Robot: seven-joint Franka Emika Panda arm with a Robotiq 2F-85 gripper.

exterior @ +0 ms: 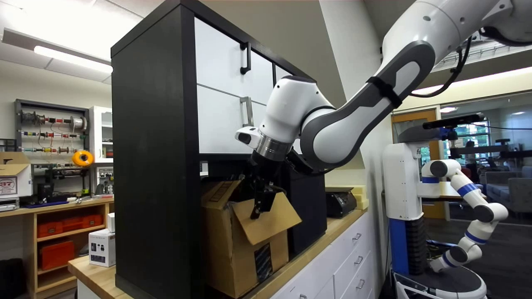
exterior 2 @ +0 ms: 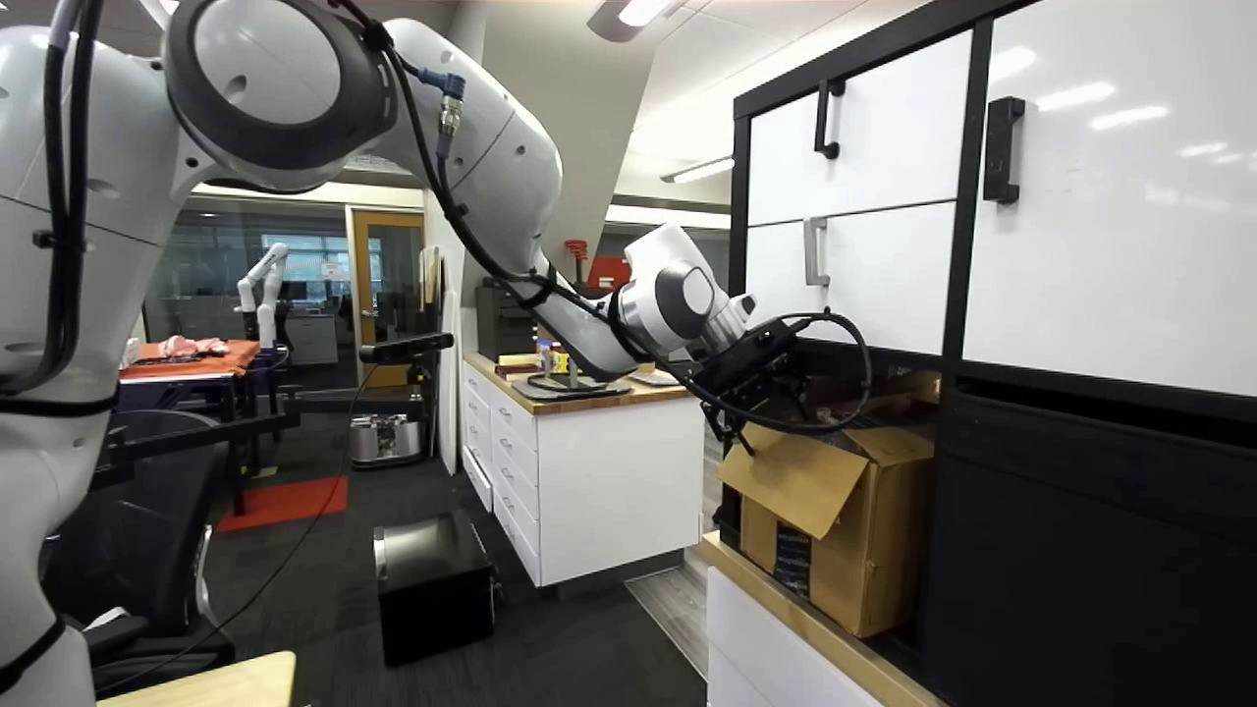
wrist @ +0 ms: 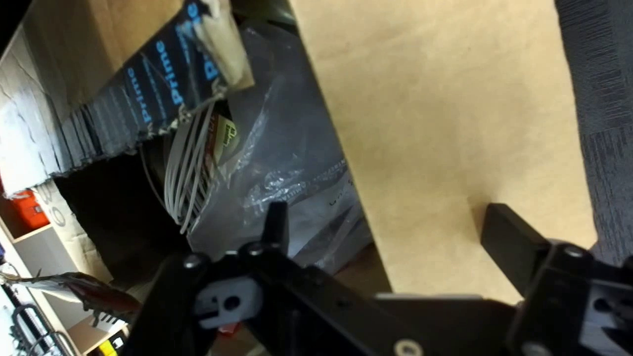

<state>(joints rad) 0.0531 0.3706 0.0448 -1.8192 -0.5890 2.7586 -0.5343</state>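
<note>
Brown cardboard box with open flaps [exterior: 243,265]: its mouth lies right below my black two-fingered hand [wrist: 385,217], which is spread wide with nothing in its grip. In the wrist view one finger [wrist: 512,242] sits over the plain tan flap [wrist: 445,123] folded outward, touching or just above it, I can't tell which; the other hangs over the opening. I judge that closing from here could drag a finger across that flap, so for work inside I'd slide toward nine o'clock until both fingers clear it, then sink slowly.

Between ten and eleven o'clock in that view lies a crinkled clear plastic bag [wrist: 292,133], slippery by my guess, so a deep, square bite should beat a fingertip pinch. Past it, at half past nine, a coil of thin white strands [wrist: 184,173] could snag. Farther, at ten, the torn cardboard flap with blue-lettered black tape [wrist: 163,79] reaches over the opening; I'd steer the hand clear of its ragged edge.

In an exterior view a looped black cable [exterior 2: 868,378] bulges at two o'clock of the hand, so I'd twist only a little. Beyond, a black-framed, white-doored cabinet [exterior: 149,166] holds the box in its lower bay, above a pale wooden surface [exterior: 338,227].
</note>
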